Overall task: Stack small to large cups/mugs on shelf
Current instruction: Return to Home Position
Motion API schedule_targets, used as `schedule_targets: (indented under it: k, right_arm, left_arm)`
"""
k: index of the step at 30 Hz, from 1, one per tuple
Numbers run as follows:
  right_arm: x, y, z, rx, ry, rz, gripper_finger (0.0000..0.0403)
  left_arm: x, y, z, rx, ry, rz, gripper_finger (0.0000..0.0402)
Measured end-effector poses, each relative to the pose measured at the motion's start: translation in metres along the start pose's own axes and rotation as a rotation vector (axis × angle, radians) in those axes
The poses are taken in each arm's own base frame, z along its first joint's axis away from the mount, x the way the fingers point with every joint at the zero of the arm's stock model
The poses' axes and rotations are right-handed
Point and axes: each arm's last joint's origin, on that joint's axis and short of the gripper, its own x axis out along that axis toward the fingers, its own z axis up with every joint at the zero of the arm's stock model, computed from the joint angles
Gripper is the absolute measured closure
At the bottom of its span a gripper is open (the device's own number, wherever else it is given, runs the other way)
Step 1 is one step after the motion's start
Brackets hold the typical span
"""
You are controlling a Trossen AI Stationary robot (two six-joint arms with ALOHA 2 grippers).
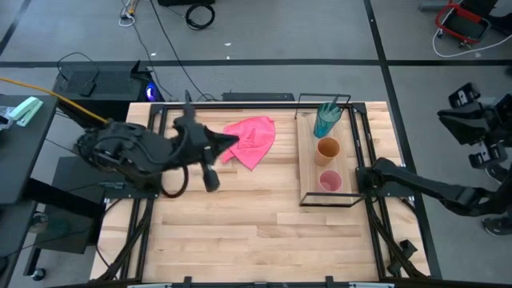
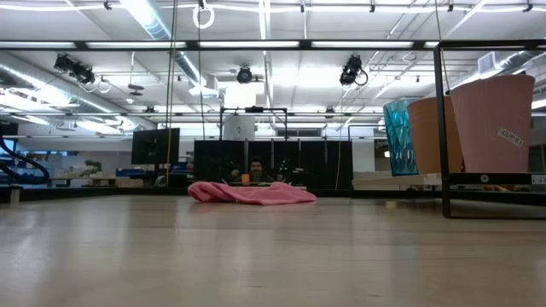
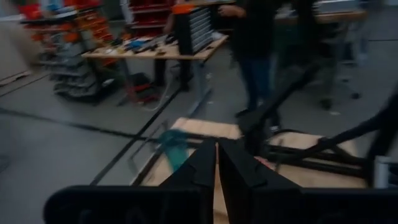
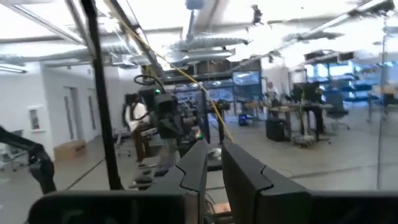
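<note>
Three cups stand apart in a row, on their bases, on the light-wood shelf [image 1: 310, 172] at the table's right. The teal cup [image 1: 326, 120] is farthest, the orange cup [image 1: 328, 150] is in the middle, and the pink cup [image 1: 330, 182] is nearest. The low view shows the same teal [image 2: 398, 136], orange [image 2: 431, 135] and pink [image 2: 495, 124] cups. My left gripper [image 1: 230, 142] hovers shut over the table's left half, pointing toward the shelf. My right gripper [image 1: 362, 174] hangs well right of the shelf, its fingers [image 4: 199, 165] a narrow gap apart with nothing between them.
A crumpled pink cloth [image 1: 252, 140] lies on the table between my left gripper and the shelf. The shelf's black wire frame [image 1: 352, 148] rises at its ends. Bare planks [image 1: 256, 232] stretch along the near side. A person [image 3: 255, 50] stands beyond the table.
</note>
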Motion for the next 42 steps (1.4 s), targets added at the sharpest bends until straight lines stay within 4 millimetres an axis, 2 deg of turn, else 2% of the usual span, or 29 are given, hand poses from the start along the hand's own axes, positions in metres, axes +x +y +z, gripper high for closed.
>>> schedule_targets:
  k: [5, 10, 15, 20, 29, 36, 42]
  right_arm:
    - [0.010, -0.001, 0.004, -0.029, -0.044, 0.074, 0.0346]
    - [0.006, 0.000, 0.007, -0.088, -0.060, 0.131, 0.0346]
    - [-0.003, 0.002, 0.008, -0.068, -0.121, 0.001, 0.0346]
    - [-0.007, -0.002, 0.008, -0.069, -0.127, -0.003, 0.0346]
    - [0.008, -0.033, -0.009, -0.011, -0.045, 0.083, 0.0346]
    - [0.029, -0.051, -0.022, 0.013, -0.069, 0.228, 0.0346]
    - [0.056, -0.059, -0.036, 0.081, -0.093, 0.347, 0.0346]
  left_arm:
    - [0.010, -0.013, 0.002, 0.028, -0.025, -0.111, 0.0366]
    - [0.002, -0.009, 0.004, 0.007, -0.033, -0.121, 0.0369]
    - [-0.004, -0.002, 0.005, 0.008, -0.026, -0.092, 0.0377]
    - [-0.004, 0.022, 0.006, -0.008, -0.015, 0.010, 0.0376]
    - [0.007, 0.072, 0.009, -0.047, 0.019, 0.071, 0.0366]
    - [0.024, 0.106, 0.011, -0.065, 0.032, 0.039, 0.0375]
    - [0.041, 0.126, 0.021, -0.072, -0.067, -0.083, 0.0377]
